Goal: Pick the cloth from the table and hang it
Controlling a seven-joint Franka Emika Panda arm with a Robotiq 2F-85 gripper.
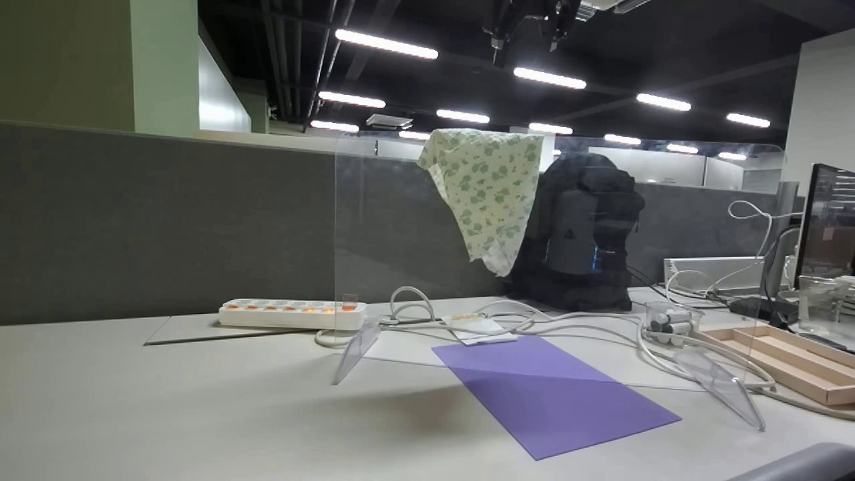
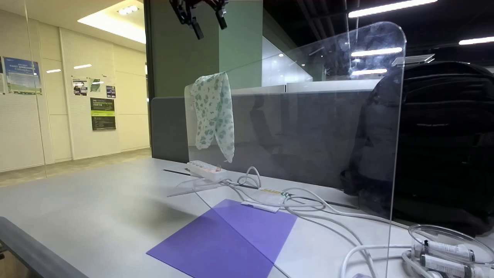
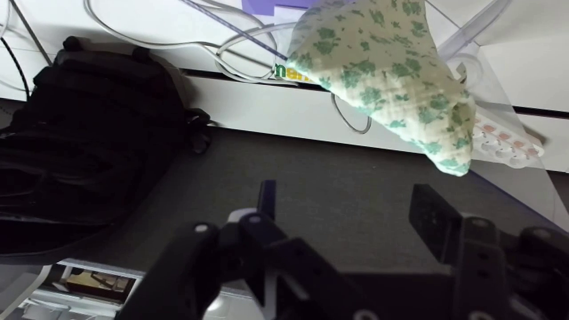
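Black two-fingered claw (image 3: 344,195) gapes wide, nothing in it, above and apart from the cream-green leaf-print fabric cloth (image 1: 491,187), hung over the top edge of an upright clear plastic panel (image 2: 301,127). Lopsided drape, edge looks slick to me: could slide to the grey-white counter (image 1: 267,414). Clumsy retreat might clip and tip the panel

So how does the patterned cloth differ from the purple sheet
The cloth is pale with a green print; the purple sheet is plain. The cloth drapes over the top edge of the clear panel, while the purple sheet lies flat on the table. The cloth hangs in soft folds, whereas the purple sheet has straight edges. Neither is held by the gripper.
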